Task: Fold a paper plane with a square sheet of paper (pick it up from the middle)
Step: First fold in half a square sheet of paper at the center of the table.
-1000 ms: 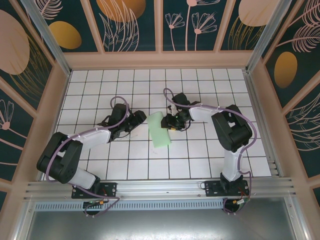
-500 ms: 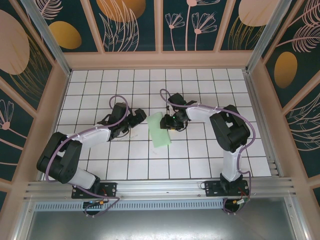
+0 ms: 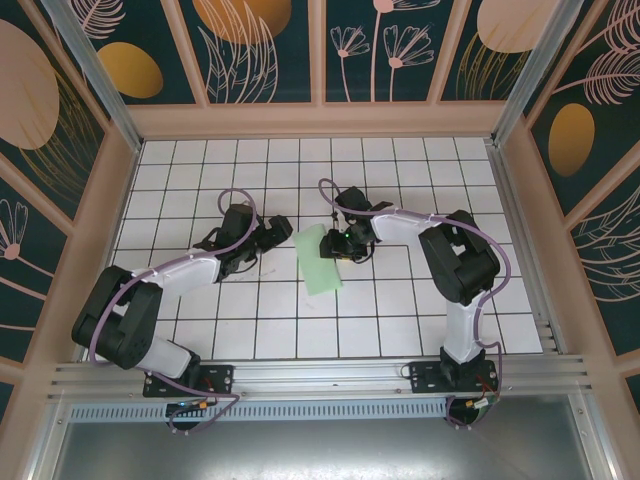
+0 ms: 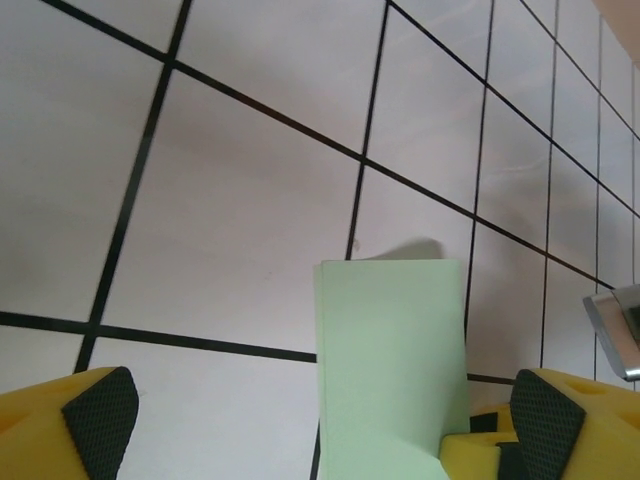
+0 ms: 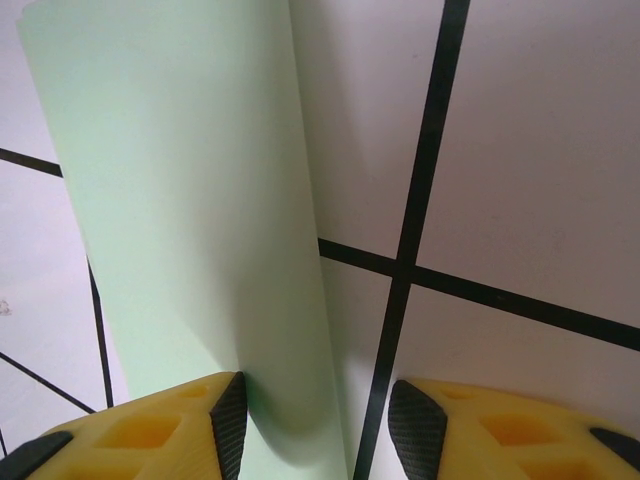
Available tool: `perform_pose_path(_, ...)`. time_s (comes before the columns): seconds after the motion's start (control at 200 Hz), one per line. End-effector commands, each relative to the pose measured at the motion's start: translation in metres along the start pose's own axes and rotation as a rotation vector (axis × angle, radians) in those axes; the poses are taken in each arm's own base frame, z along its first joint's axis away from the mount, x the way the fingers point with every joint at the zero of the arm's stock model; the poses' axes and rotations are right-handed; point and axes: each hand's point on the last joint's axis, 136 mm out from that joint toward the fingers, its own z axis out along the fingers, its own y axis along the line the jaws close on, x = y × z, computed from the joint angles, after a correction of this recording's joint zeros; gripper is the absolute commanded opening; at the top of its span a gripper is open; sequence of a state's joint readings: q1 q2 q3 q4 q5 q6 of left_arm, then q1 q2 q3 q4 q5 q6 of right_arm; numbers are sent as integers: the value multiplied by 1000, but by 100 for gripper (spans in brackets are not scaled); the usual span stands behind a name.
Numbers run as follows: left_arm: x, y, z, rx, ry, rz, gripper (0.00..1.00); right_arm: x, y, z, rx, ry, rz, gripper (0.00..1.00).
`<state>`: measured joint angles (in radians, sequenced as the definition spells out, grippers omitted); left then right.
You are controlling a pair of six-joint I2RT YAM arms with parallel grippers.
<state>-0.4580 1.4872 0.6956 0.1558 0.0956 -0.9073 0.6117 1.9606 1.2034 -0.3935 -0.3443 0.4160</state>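
Note:
The square sheet of paper [image 3: 318, 268] lies folded into a narrow pale green strip on the grid tiles at the middle of the table. My right gripper [image 3: 335, 245] is down at the strip's far right edge. In the right wrist view the paper [image 5: 190, 200] curls up between the fingers, against the left pad [image 5: 230, 415]; the jaws of this gripper [image 5: 322, 420] stand apart, not clamped. My left gripper [image 3: 279, 233] hovers just left of the strip, open wide. In the left wrist view the paper's end [image 4: 395, 350] lies between its spread fingers [image 4: 100, 415].
White tiles with black grid lines cover the floor [image 3: 200, 180]. Wooden walls with dark floral panels [image 3: 270, 50] close in the back and sides. An aluminium rail [image 3: 320, 375] runs along the near edge by the arm bases.
The left gripper has opened wide and edged slightly away from the strip. The right gripper is still at the paper's edge. The strip has barely moved.

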Motion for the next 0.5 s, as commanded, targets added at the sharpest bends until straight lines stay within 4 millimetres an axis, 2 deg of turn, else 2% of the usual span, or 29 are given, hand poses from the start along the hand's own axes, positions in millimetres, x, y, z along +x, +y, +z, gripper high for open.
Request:
perform_pose_path(0.0,0,-11,5,65,14,30,96,49,-73,57,229,142,16,51)
perform_pose_path(0.35,11,-16,16,109,76,20,86,56,-79,61,247,162,-13,51)
perform_pose_path(0.495,17,-16,20,121,106,1,79,56,-80,61,254,163,-6,51)
